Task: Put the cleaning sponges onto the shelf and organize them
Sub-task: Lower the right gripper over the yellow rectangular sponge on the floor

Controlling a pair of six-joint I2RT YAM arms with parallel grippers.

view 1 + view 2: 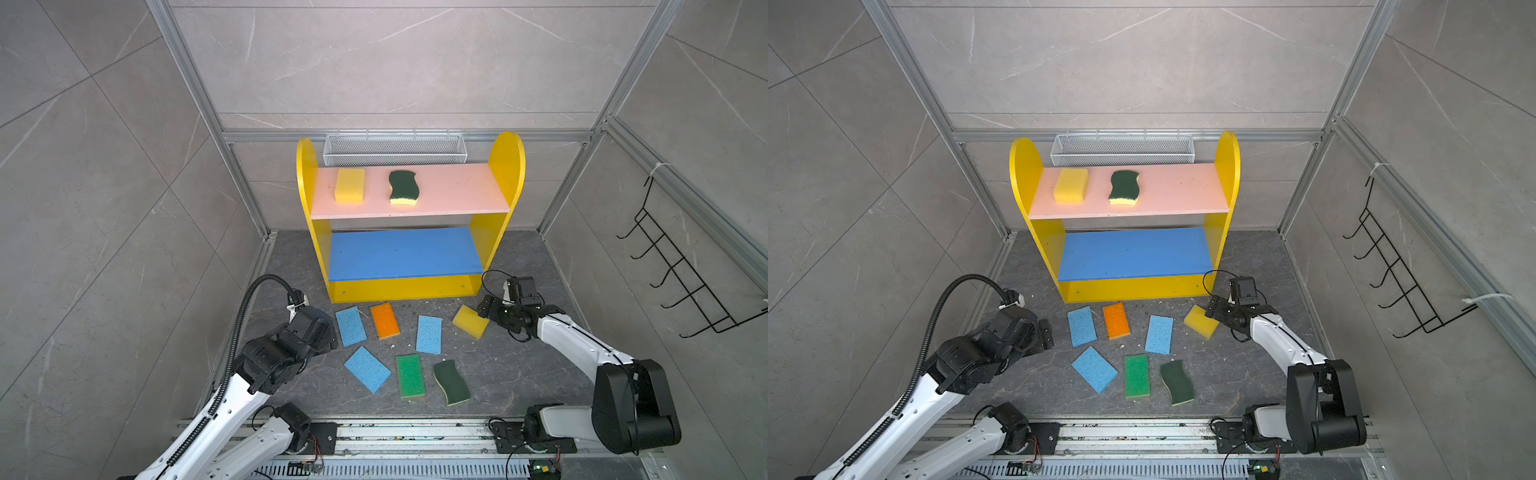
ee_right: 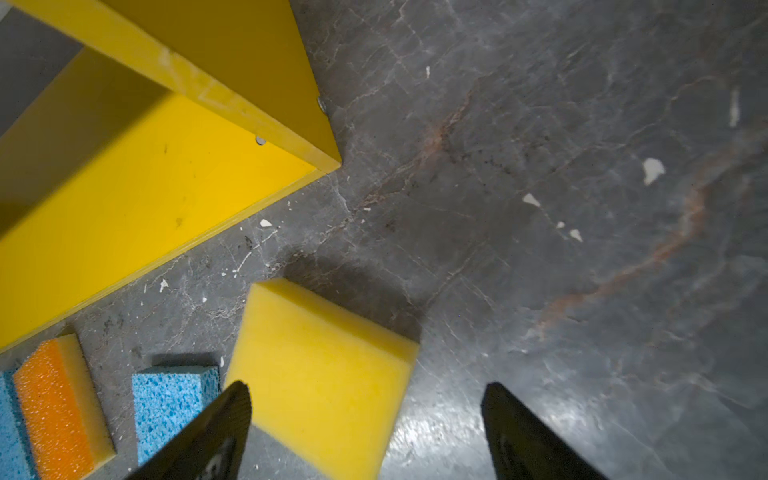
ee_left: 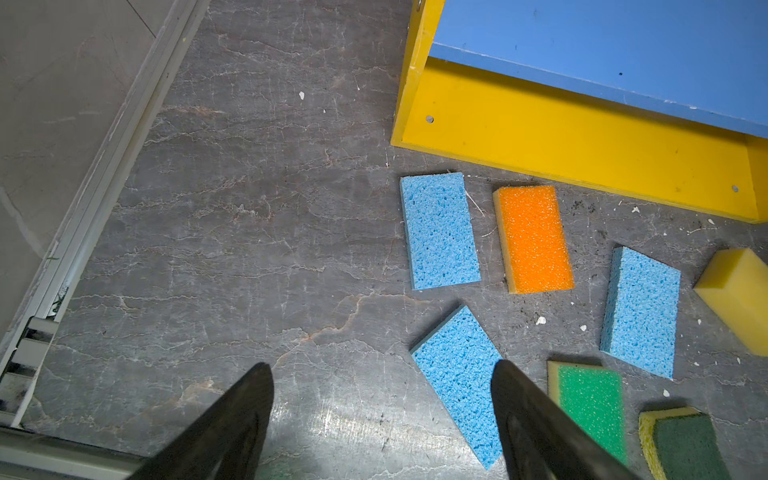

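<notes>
The yellow shelf (image 1: 505, 166) stands at the back; its pink board carries a yellow sponge (image 1: 350, 185) and a wavy dark-green scourer (image 1: 402, 187). On the floor in front lie three light blue sponges (image 1: 350, 326) (image 1: 429, 334) (image 1: 367, 369), an orange one (image 1: 385, 320), a bright green one (image 1: 410, 375) and a second scourer (image 1: 451, 382). A thick yellow sponge (image 2: 320, 374) sits tilted between the wide-apart jaws of my right gripper (image 2: 368, 384), close to one finger and clear of the other. My left gripper (image 3: 382, 365) hangs open over bare floor, left of the blue sponges.
A white wire mesh basket (image 1: 395, 149) hangs on the back wall behind the shelf. A black wire hook rack (image 1: 681, 270) is fixed to the right wall. Aluminium frame posts bound the floor, and the arms' base rail (image 1: 415, 432) runs along the front.
</notes>
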